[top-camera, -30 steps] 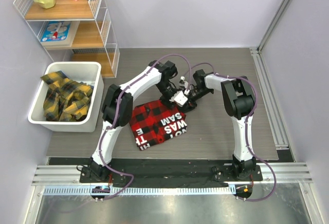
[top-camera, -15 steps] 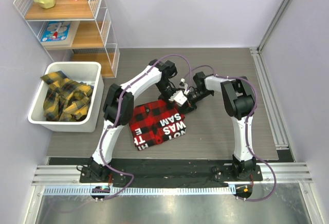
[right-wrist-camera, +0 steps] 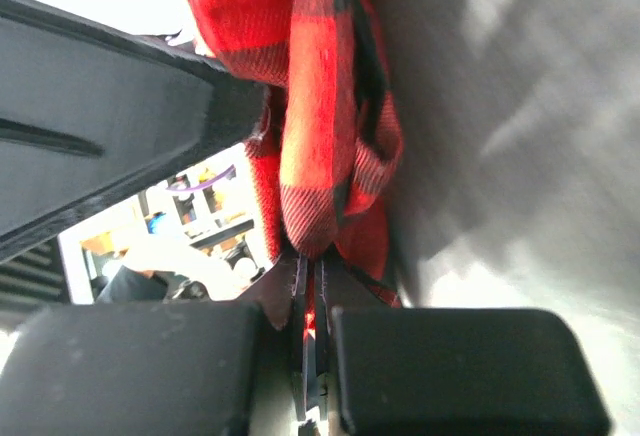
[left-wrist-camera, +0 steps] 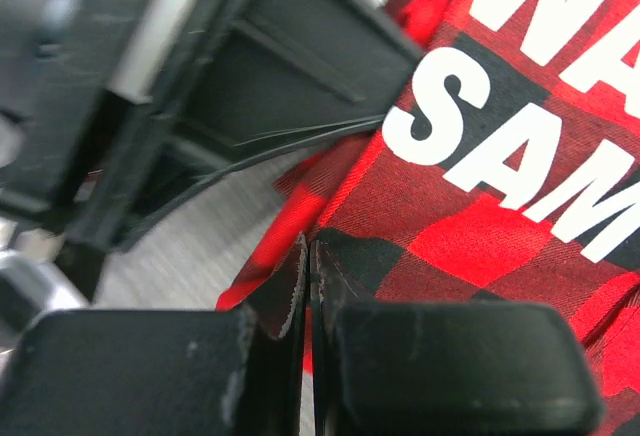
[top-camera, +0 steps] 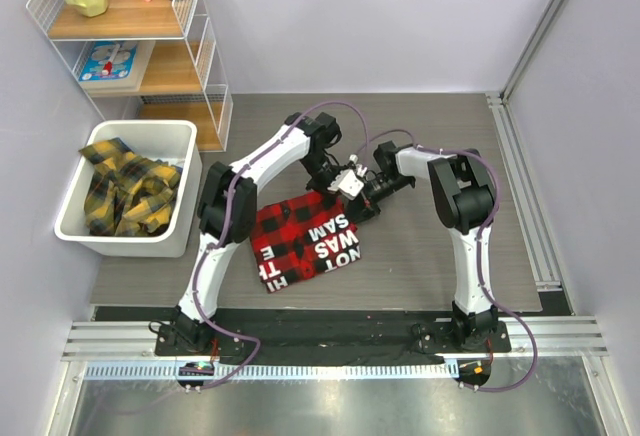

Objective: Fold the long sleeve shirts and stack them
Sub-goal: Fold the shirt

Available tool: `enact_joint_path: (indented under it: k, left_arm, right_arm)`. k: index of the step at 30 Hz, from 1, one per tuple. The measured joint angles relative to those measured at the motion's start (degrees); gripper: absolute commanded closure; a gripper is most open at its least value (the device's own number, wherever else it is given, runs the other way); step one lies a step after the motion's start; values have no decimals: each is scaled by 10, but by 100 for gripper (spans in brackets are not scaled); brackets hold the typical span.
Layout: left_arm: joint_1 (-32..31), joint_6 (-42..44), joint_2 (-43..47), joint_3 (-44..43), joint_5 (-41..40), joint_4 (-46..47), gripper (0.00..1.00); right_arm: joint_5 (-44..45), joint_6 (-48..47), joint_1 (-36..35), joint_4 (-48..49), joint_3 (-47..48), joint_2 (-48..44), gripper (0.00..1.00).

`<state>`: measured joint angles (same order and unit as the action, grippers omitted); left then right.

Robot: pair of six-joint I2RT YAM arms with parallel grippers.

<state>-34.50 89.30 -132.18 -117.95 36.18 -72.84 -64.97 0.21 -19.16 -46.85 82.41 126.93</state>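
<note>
The red-and-black checked long sleeve shirt (top-camera: 305,241) lies folded at the table's middle, white lettering up. Both arms meet at its far right corner. My left gripper (top-camera: 336,185) is shut, with a thin fold of red cloth pinched between its pads (left-wrist-camera: 310,268); the lettered shirt (left-wrist-camera: 520,186) spreads to the right in that view. My right gripper (top-camera: 362,200) is shut on a bunched red edge (right-wrist-camera: 312,261), and the shirt (right-wrist-camera: 320,106) hangs from its jaws. Yellow-and-black shirts (top-camera: 125,191) lie heaped in the bin.
A white bin (top-camera: 186,206) stands at the table's left. Behind it a wire-and-wood shelf (top-camera: 130,26) carries a yellow jug, a pink box and a cup. An aluminium rail (top-camera: 525,206) runs along the right edge. The two grippers almost touch.
Both grippers have gone from partly open to shut on the shirt's far right corner. The left has shifted slightly away from me, the right slightly toward me and up, and that corner has been drawn up with them.
</note>
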Motion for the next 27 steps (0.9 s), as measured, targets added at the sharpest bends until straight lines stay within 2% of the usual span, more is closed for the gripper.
enact_joint_path:
  k: [7, 11, 16, 18, 19, 21, 22, 23, 24, 26, 27]
  left_arm:
    - [1, -25, 18, 1, -2, 17, 100]
    - [2, -50, 28, 9, -9, 37, 100]
    - [2, -81, 36, 21, -24, 67, 99]
    - [0, -92, 43, 36, -28, 79, 83]
    - [0, -96, 47, 45, -29, 84, 63]
    - [-3, -104, 53, 63, -29, 95, 52]
    - [-4, -113, 56, 72, -28, 98, 40]
    - [-4, -121, 59, 81, -26, 102, 36]
    - [-4, -128, 64, 91, -23, 104, 34]
    - [-3, -151, 74, 107, -16, 106, 34]
    - [-2, -163, 81, 114, -13, 107, 33]
  right_arm:
    - [-11, -32, -13, -58, -8, -4, 99]
    - [-14, -107, -14, -139, -15, 8, 99]
    - [-21, -198, -14, -229, -9, 36, 93]
    - [-23, -214, -14, -246, -5, 43, 91]
    - [-24, -221, -14, -254, -2, 49, 85]
    - [-26, -234, -14, -266, 7, 61, 79]
    - [-28, -242, -14, -269, 10, 64, 75]
    - [-28, -248, -14, -273, 13, 66, 65]
    - [-28, -256, -14, -276, 15, 67, 62]
    - [-30, -268, -11, -282, 15, 67, 50]
    - [-31, -274, -7, -283, 15, 67, 50]
